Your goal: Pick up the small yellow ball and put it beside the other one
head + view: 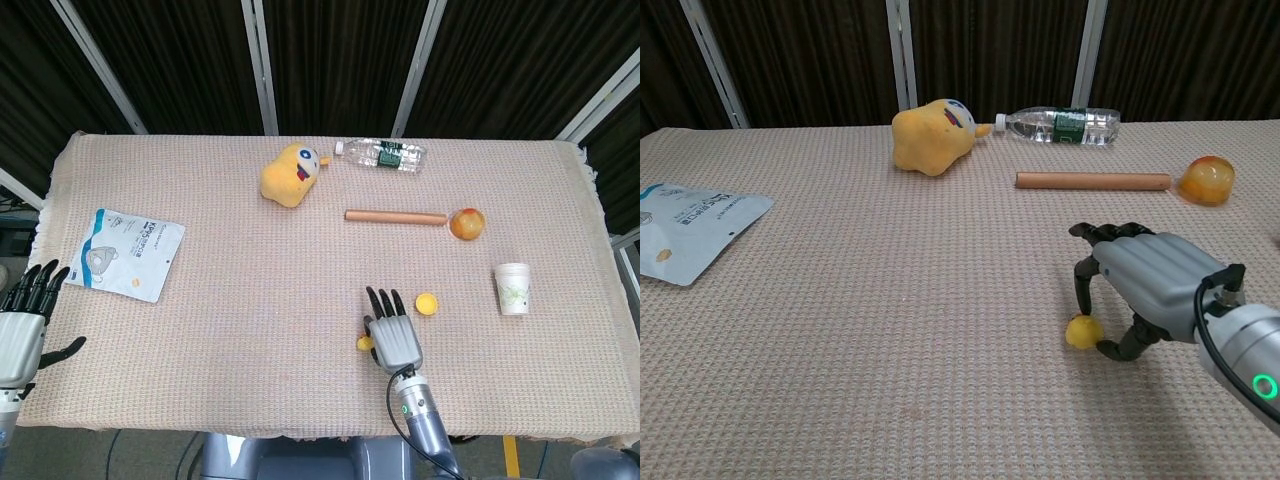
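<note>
While the right hand (1145,295) arches over the near part of the table (250,300), its fingers (1083,285) are apart and curved downward, and they hold the small yellow ball. The ball (1083,332) is just at the left side of this hand, between one fingertip and the thumb; from the chest view I can tell that both of them touch it. In the head view the ball (365,345) shows only as a small yellow spot at the edge of the hand (394,338). The other ball (427,303) lies near, a little farther and to the right of the fingertips. The left hand (22,325) is at the left edge of the table, off the cloth, with fingers spread and empty. At the far side there are a plush toy (290,174), a bottle (385,154) on its side, a rod (396,216) and a round fruit (467,223). A paper cup (512,288) stands to the right, and a pouch (126,253) lies flat to the left.
</note>
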Robot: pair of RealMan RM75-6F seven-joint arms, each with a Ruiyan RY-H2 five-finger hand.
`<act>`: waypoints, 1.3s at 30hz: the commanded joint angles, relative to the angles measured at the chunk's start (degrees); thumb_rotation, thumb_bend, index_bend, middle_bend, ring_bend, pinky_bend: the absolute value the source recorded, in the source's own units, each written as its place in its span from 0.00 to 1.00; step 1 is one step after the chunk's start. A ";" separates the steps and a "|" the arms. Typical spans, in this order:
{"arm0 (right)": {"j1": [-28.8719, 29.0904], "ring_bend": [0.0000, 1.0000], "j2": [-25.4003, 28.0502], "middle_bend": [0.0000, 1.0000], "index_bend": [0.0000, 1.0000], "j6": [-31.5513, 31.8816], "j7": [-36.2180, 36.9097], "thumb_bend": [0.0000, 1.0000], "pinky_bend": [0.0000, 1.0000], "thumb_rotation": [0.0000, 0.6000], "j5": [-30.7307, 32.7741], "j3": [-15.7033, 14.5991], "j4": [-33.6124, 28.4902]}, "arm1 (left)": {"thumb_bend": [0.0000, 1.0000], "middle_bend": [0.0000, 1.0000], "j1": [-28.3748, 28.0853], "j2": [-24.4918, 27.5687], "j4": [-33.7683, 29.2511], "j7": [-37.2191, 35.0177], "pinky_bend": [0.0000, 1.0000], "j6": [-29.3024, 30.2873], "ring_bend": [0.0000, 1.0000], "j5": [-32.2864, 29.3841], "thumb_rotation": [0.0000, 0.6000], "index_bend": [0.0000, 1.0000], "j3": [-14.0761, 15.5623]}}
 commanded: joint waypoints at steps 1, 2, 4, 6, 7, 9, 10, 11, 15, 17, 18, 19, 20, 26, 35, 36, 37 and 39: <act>0.61 0.00 0.60 0.00 0.52 0.07 -0.42 0.22 0.00 1.00 -0.05 1.02 -0.36 | 0.00 0.00 0.00 -0.02 0.03 -0.05 0.18 0.04 0.00 -0.01 1.00 0.00 -0.03; 0.85 0.00 0.94 0.00 0.52 0.08 -0.50 0.22 0.00 1.00 0.04 1.55 -0.64 | 0.00 0.00 0.02 -0.04 0.06 -0.11 0.18 0.03 0.00 -0.02 1.00 0.00 0.00; 1.07 0.00 1.37 0.00 0.52 0.19 -0.53 0.22 0.00 1.00 0.10 2.16 -0.91 | 0.00 0.00 0.02 -0.05 0.11 -0.15 0.18 0.00 0.00 -0.03 1.00 0.00 0.01; 1.32 0.00 2.12 0.00 0.52 0.19 -0.66 0.22 0.00 1.00 0.22 2.74 -1.21 | 0.00 0.00 0.04 -0.04 0.11 -0.24 0.18 0.02 0.00 -0.02 1.00 0.00 0.03; 1.40 0.00 2.50 0.00 0.52 0.19 -0.68 0.22 0.00 1.00 0.29 2.95 -1.32 | 0.00 0.00 0.05 -0.03 0.10 -0.24 0.18 0.07 0.00 0.02 1.00 0.00 0.04; 1.50 0.00 3.47 0.00 0.52 0.07 -0.60 0.22 0.00 1.00 0.59 3.28 -1.49 | 0.00 0.00 0.08 0.00 0.10 -0.08 0.18 0.20 0.00 0.23 1.00 0.00 0.10; 1.53 0.00 3.86 0.00 0.52 0.05 -0.56 0.22 0.00 1.00 0.68 3.38 -1.50 | 0.00 0.00 0.07 0.00 0.09 -0.02 0.18 0.22 0.00 0.31 1.00 0.00 0.12; 1.59 0.00 4.48 0.00 0.52 -0.05 -0.45 0.22 0.00 1.00 0.73 3.49 -1.46 | 0.00 0.00 0.08 0.00 0.05 0.07 0.18 0.26 0.00 0.39 1.00 0.00 0.15; 1.66 0.00 6.09 0.00 0.52 -0.37 0.72 0.22 0.00 1.00 0.79 3.87 -1.18 | 0.00 0.00 0.09 -0.01 -0.07 0.38 0.18 0.42 0.00 0.64 1.00 0.00 0.20; 1.73 0.00 6.81 0.00 0.52 -0.57 1.62 0.22 0.00 1.00 0.79 4.16 -0.86 | 0.00 0.00 0.09 0.01 -0.14 0.43 0.18 0.45 0.00 0.70 1.00 0.00 0.21; 1.78 0.00 7.21 0.00 0.52 -0.74 2.18 0.22 0.00 1.00 0.81 4.32 -0.65 | 0.00 0.00 0.11 0.03 -0.18 0.47 0.18 0.49 0.00 0.72 1.00 0.00 0.22; 1.83 0.00 7.55 0.00 0.52 -0.87 2.68 0.22 0.00 1.00 0.82 4.44 -0.43 | 0.00 0.00 0.13 0.05 -0.21 0.49 0.18 0.52 0.00 0.74 1.00 0.00 0.23; 1.87 0.00 7.84 0.00 0.52 -0.97 3.16 0.22 0.00 1.00 0.85 4.57 -0.20 | 0.00 0.00 0.16 0.05 -0.23 0.53 0.18 0.55 0.00 0.75 1.00 0.00 0.25; 1.99 0.00 9.57 0.00 0.52 -1.64 6.15 0.22 0.00 1.00 1.31 5.16 1.51 | 0.00 0.00 0.20 0.14 -0.46 0.72 0.18 0.55 0.00 0.85 1.00 0.00 0.34; 1.68 0.00 11.40 0.00 0.52 -2.18 9.46 0.22 0.00 1.00 1.88 4.99 3.50 | 0.00 0.00 0.34 0.22 -0.87 1.20 0.18 0.78 0.00 0.91 1.00 0.00 0.34; 1.62 0.00 11.50 0.00 0.52 -2.17 9.74 0.22 0.00 1.00 1.96 4.97 3.59 | 0.00 0.00 0.33 0.24 -0.91 1.21 0.18 0.69 0.00 0.83 1.00 0.00 0.34; 1.51 0.00 11.65 0.00 0.52 -2.14 10.09 0.22 0.00 1.00 2.08 4.90 3.66 | 0.00 0.00 0.31 0.28 -0.97 1.27 0.18 0.59 0.00 0.77 1.00 0.00 0.35; 1.37 0.00 11.79 0.00 0.52 -2.08 10.54 0.22 0.00 1.00 2.13 4.72 3.70 | 0.00 0.00 0.28 0.31 -1.03 1.36 0.18 0.51 0.00 0.70 1.00 0.00 0.32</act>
